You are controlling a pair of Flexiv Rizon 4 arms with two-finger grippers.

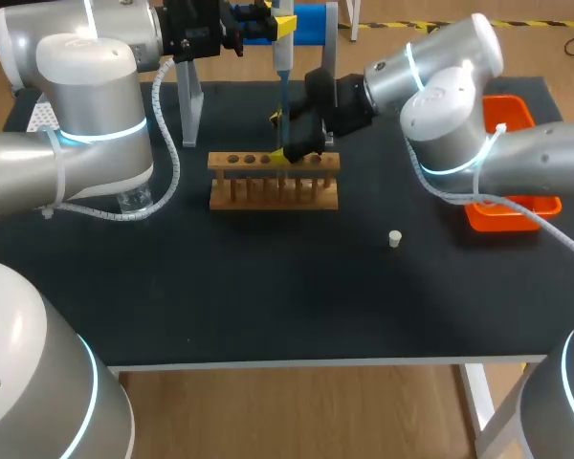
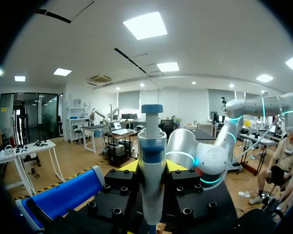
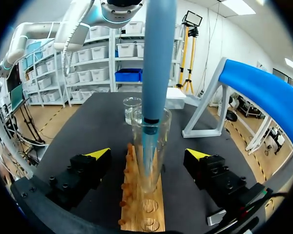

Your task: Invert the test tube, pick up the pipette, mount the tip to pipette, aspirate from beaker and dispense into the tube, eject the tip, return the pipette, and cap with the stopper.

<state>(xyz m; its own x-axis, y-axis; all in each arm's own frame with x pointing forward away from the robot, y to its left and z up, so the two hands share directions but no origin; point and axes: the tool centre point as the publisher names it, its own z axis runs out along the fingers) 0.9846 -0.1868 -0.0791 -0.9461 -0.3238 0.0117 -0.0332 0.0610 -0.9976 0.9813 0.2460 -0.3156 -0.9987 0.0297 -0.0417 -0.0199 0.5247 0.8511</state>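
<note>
The left gripper [image 2: 152, 166] is clamped on the body of the blue-and-white pipette [image 2: 152, 161], a yellow-tipped finger on each side, and holds it upright above the wooden test tube rack [image 1: 273, 182]. The pipette's blue lower shaft reaches down through the mouth of the clear test tube [image 3: 151, 146], which stands upright in a hole of the rack, so the shaft's end sits inside the glass. The right gripper [image 3: 149, 154] straddles that tube with its fingers spread wide, neither one touching the glass. Ahead of this gripper, past the rack's far end, a glass beaker [image 3: 132, 109] stands on the black table [image 1: 268, 306]. It seems to hold some clear liquid, though that is hard to judge. The small white stopper [image 1: 394, 238] lies alone on the table, well apart from the rack, toward the orange tray [image 1: 512, 215]. A blue-padded stand [image 3: 263, 92] rises beside the rack.
</note>
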